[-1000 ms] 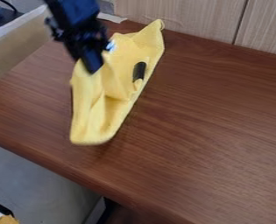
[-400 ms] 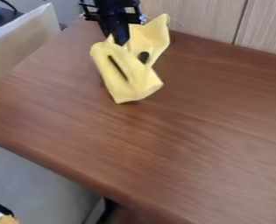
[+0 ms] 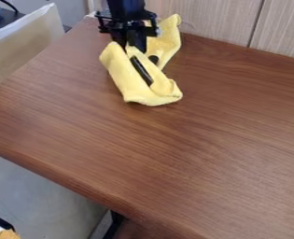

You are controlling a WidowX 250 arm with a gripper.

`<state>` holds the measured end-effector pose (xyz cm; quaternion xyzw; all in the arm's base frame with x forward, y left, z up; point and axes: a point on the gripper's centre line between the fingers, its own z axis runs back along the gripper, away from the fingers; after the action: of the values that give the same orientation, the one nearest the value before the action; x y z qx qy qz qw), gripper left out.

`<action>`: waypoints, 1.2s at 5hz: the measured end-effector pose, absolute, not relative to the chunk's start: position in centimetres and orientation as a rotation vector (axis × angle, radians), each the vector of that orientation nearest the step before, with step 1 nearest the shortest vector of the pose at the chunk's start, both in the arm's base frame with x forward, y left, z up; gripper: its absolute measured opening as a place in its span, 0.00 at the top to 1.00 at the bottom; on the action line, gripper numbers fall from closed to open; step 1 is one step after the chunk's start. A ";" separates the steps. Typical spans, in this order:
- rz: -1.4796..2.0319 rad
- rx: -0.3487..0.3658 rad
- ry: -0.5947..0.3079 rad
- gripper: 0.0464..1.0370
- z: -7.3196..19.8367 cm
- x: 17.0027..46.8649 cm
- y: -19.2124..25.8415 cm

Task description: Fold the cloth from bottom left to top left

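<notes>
The cloth [image 3: 122, 74] near the far edge of the counter [image 3: 180, 144] is matt, soft-looking fabric with a creased, slightly fuzzy surface. The counter is smooth, grained wood with a faint sheen; matt wood-grain panelling [image 3: 214, 19] stands behind it, and the gripper [image 3: 132, 45] looks like dark plastic.

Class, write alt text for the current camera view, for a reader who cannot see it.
A black robot gripper hangs at the top edge of a crumpled, partly folded yellow cloth with dark marks. The cloth lies near the back of a brown wooden table, by a pale wood-grain panel.
</notes>
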<state>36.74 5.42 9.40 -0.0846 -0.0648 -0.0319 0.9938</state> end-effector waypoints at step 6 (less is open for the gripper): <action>-0.063 -0.121 -0.181 0.04 15.1 35.0 5.1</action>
<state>35.04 5.15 15.10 -0.0603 -0.0904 -0.0312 0.9936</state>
